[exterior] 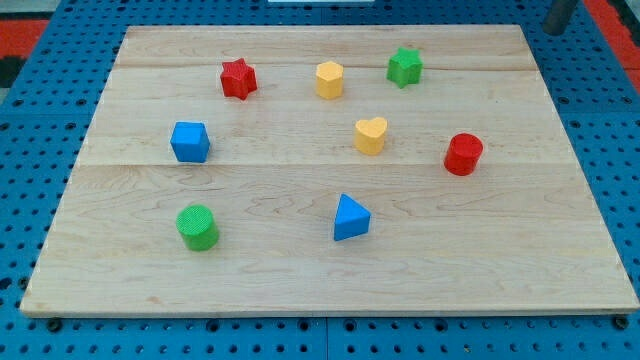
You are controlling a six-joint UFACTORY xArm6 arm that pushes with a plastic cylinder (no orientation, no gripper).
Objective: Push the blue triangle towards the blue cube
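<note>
The blue triangle (350,218) lies on the wooden board (320,290), right of centre towards the view's bottom. The blue cube (189,141) sits at the view's left, higher up than the triangle. My tip (555,30) shows at the view's top right corner, just beyond the board's top right corner, far from both blue blocks. It touches no block.
A red star (238,78), a yellow hexagon-like block (329,79) and a green star (404,66) stand along the top. A yellow heart (370,135) and a red cylinder (463,154) are at the right. A green cylinder (197,226) is at the bottom left.
</note>
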